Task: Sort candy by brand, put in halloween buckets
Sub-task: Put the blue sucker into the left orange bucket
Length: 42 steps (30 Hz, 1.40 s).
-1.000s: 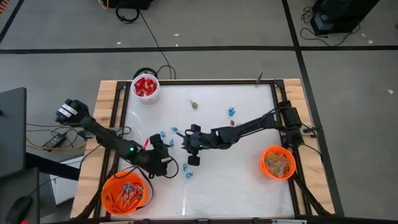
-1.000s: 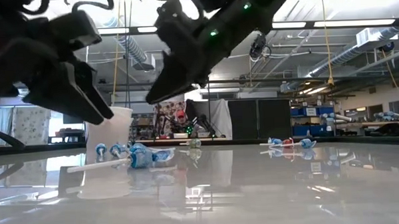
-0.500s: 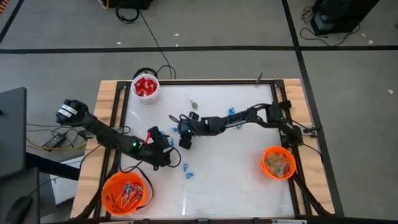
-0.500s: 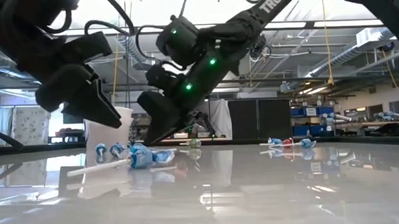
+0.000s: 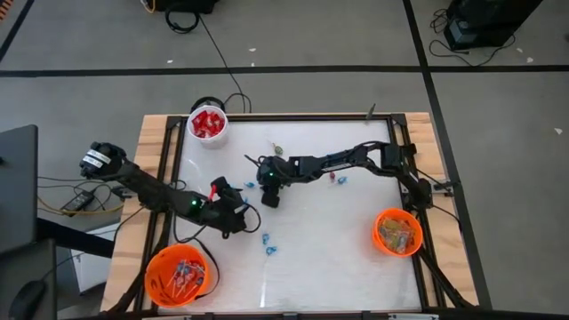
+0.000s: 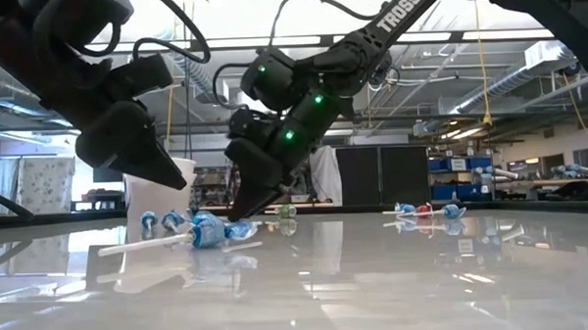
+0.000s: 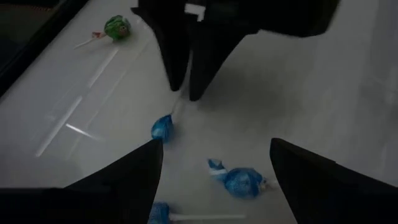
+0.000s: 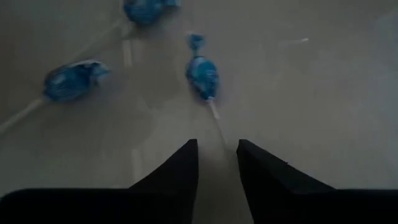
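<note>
My right gripper [image 8: 216,163] has come down over the stick of a blue lollipop [image 8: 201,73] near the table's [image 5: 338,258] middle, fingers a little apart, not pinching yet. My left gripper [image 7: 214,165] waits spread wide at eight o'clock.

The white tabletop [image 5: 329,258] has a glossy surface and sits inside a pale wooden frame [image 5: 149,151] with dark rails along its edges. Around it lies a grey floor [image 5: 338,36] crossed by black tape lines [image 5: 293,68]. A black cable [image 5: 218,58] runs across the floor toward the far edge of the tabletop. A dark box [image 5: 480,22] with cords stands on the floor at the far right, and another dark object [image 5: 182,7] sits at the far left. Seen level across the tabletop, a workshop room opens behind, with ceiling pipes [image 6: 526,69], blue shelving [image 6: 456,174] and a black curtain [image 6: 383,174].
</note>
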{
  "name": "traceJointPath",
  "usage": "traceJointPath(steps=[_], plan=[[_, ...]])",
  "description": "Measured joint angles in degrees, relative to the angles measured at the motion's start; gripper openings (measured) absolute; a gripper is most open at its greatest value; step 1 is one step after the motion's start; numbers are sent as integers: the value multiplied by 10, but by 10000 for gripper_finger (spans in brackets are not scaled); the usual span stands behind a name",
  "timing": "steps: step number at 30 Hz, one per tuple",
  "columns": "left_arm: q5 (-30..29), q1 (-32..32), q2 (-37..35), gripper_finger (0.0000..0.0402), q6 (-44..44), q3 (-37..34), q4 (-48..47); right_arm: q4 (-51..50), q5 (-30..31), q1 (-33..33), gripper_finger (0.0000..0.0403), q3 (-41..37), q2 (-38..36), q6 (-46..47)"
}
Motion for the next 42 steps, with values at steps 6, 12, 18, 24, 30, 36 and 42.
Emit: traceJointPath(steps=[6,12,18,24,30,36,42], plan=[[0,5,0,302,0,0,4,0,-10,0,68,0,0,-27],[0,6,0,302,0,0,4,-6,-4,-2,9,0,5,-43],[0,15,0,302,2,0,8,-25,46,12,5,0,-5,-48],[0,19,0,302,35,0,9,-61,77,48,3,0,-72,-69],[0,19,0,302,65,0,21,-104,70,90,2,-1,-109,-73],[-6,19,0,301,94,0,59,-111,75,126,2,-1,-114,-71],[83,18,0,272,177,0,122,-111,137,145,2,-1,-113,-67]])
